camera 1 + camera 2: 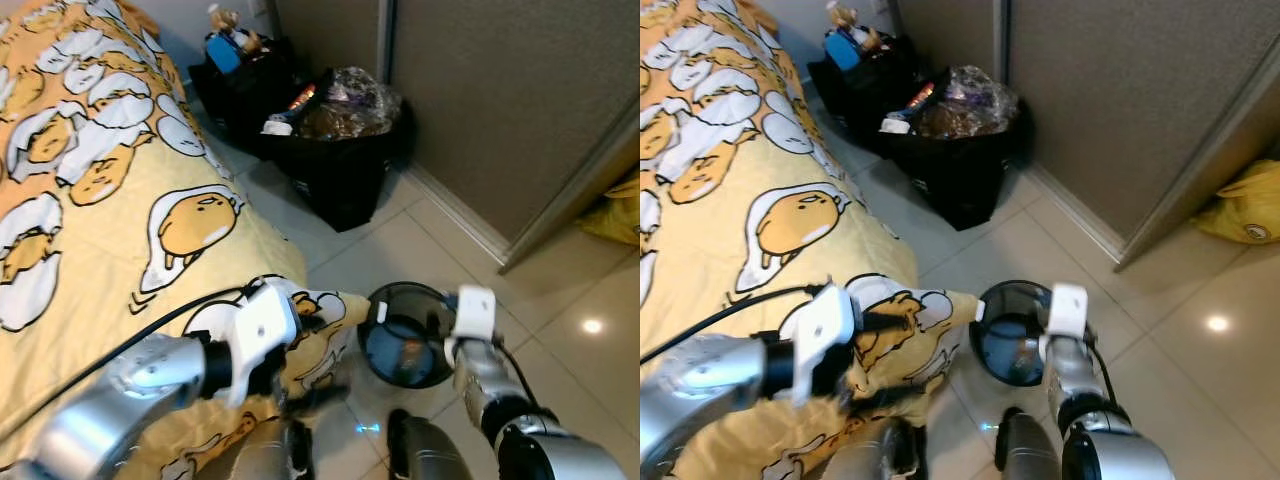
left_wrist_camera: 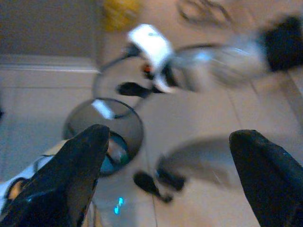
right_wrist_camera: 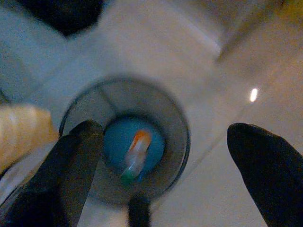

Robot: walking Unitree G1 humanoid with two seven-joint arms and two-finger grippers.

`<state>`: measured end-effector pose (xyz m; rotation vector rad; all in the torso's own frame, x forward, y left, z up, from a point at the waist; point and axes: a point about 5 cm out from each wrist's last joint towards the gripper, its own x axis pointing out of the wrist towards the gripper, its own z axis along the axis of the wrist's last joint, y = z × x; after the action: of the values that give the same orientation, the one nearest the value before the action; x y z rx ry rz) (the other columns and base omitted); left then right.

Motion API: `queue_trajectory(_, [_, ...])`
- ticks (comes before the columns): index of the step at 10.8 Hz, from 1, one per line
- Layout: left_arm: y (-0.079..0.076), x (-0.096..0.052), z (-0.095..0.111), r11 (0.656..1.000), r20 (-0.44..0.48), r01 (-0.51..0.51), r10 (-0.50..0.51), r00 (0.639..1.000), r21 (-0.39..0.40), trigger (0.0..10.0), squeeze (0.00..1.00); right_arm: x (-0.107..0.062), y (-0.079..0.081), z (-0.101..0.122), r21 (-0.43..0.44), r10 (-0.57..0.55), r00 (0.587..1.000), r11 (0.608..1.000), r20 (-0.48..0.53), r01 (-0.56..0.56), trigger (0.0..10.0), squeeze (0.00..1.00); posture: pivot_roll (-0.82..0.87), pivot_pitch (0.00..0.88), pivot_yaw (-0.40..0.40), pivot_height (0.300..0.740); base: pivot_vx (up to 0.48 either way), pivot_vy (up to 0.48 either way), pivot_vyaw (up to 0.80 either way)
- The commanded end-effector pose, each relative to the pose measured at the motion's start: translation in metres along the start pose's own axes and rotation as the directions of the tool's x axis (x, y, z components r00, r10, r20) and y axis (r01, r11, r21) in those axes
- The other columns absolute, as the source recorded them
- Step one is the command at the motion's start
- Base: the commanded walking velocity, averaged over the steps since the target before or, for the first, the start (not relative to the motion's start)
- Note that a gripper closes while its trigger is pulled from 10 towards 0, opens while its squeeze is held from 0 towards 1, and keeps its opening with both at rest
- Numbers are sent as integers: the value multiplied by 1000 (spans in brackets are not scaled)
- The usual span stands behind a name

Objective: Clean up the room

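The right gripper hovers spread and empty over the bin, which a careless bump might topple.

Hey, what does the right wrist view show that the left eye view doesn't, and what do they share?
Right wrist view: it looks straight down into the bin, where an orange and green item lies on the blue bottom, framed by the right gripper with its jaws open.

Left eye view: the bed with its egg-print cover, black bags full of clutter by the wall, a yellow bag, and the left gripper low beside the bed.

Both: the bin on the tiled floor.
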<state>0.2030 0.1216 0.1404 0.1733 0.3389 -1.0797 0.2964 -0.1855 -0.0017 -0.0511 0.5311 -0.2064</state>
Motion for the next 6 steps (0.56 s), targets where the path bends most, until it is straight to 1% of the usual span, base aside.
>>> queue_trajectory(1, [10,-5,-19,985,-9,-152,152,988,-78,10000,0,-2,4,15,-46,18,990,999,140,-12,10000,0,114,166,61,740,0,0,0])
queue_trajectory(2, [18,-2,-31,941,40,-282,295,955,-188,10000,0,-6,-1,35,-5,-4,956,1000,292,6,10000,0,108,112,33,740,0,0,0])
queue_trajectory(3, [30,-2,-35,884,67,-411,434,898,-222,10000,0,-10,-6,42,11,-21,937,1000,349,18,10000,0,106,76,13,740,0,0,0])
queue_trajectory(4, [47,0,-35,788,112,-535,588,801,-306,10000,0,-20,-4,52,1,19,903,1000,429,-21,10000,0,90,0,-19,740,0,0,0])
queue_trajectory(5, [60,-1,-32,713,137,-633,689,711,-303,10000,0,-34,6,60,-44,123,853,992,508,-117,10000,0,71,0,-20,740,0,0,556])
queue_trajectory(6, [63,1,-32,683,157,-687,728,667,-248,10000,0,-37,2,54,-48,138,855,990,500,-132,10000,0,59,0,-26,740,0,431,556])
